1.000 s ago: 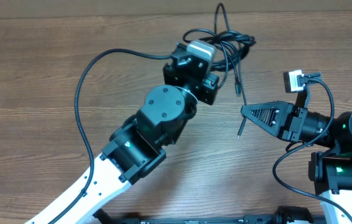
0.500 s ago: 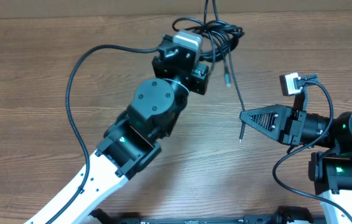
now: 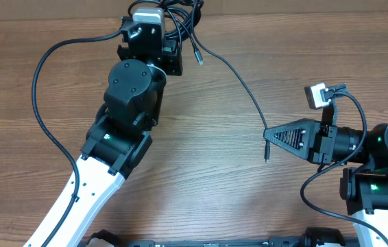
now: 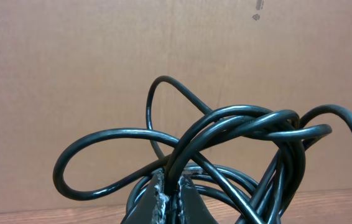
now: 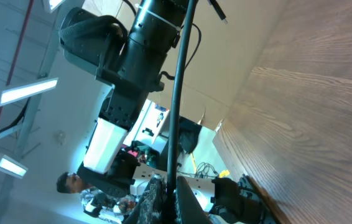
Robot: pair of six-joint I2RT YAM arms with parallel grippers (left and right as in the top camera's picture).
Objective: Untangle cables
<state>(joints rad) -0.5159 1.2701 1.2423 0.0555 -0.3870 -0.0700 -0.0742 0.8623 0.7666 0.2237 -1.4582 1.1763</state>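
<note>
The left gripper (image 4: 173, 186) is pinching the cables (image 4: 244, 121). The right gripper (image 3: 269, 132) is pinching one cord (image 3: 247, 90) stretching between them.

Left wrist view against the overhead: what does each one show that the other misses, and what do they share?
Only the left wrist: the tangle up close, its loops rising from between the shut left fingers. Only the overhead: one strand stretched from the tangle across the table to the shut right fingers, its plug end hanging past them. Both: the tangle at the left fingers.
</note>
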